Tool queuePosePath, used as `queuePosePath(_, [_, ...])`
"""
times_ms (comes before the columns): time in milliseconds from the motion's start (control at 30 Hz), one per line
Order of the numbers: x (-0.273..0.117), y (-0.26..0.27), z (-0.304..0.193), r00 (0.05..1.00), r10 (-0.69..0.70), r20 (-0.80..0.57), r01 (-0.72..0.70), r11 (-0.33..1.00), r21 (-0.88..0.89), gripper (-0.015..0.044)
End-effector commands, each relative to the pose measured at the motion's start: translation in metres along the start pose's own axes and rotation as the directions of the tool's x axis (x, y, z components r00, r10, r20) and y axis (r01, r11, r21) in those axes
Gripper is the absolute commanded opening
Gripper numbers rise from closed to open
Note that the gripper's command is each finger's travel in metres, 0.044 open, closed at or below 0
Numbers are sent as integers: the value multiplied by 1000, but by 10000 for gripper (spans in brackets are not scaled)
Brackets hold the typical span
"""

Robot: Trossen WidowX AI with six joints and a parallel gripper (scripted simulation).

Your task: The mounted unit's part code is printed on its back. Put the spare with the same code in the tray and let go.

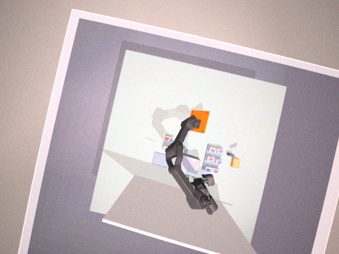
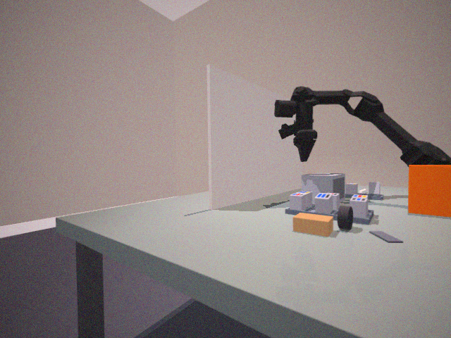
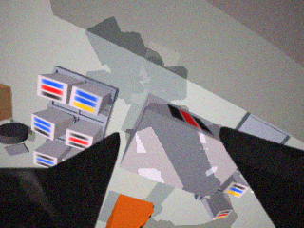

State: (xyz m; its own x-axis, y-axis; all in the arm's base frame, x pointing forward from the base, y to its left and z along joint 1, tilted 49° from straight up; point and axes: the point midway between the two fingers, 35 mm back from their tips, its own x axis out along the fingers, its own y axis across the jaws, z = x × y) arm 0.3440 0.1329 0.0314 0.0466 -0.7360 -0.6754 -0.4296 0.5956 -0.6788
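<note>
The jaws hang open and empty above the counter — the coded unit stands between the spares' rack and the tray; I can't tell which spare matches.

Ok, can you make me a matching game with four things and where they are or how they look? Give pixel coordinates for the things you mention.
1. hand [image 1: 200, 179] [image 2: 304, 159] [image 3: 169, 134]
2. black disc [image 1: 230, 154] [image 2: 345, 217] [image 3: 13, 133]
3. big orange block [image 1: 203, 127] [image 2: 430, 191] [image 3: 127, 212]
4. stripy label [image 3: 189, 119]

A. under the arm's foot
B. black, red, black
C. open, holding nothing
D. standing on its edge

Pairs: 1-C, 2-D, 3-A, 4-B
</note>
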Motion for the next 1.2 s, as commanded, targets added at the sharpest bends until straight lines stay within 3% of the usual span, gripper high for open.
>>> queuePosePath(0, [0,68,-19,1000,6,-4,-7,881,-473,440])
queuePosePath(167, [3,112,-39,1000,2,-8,-8,650,-760,440])
queuePosePath(333, [9,144,-59,1000,-7,-14,-10,390,-921,440])
queuePosePath(767, [9,146,-60,1000,-8,-14,-10,377,-926,440])
queuePosePath(933, [39,152,-59,1000,-8,-14,-10,377,-926,309])
queuePosePath(1167, [49,155,-59,1000,-8,-14,-10,377,-926,300])
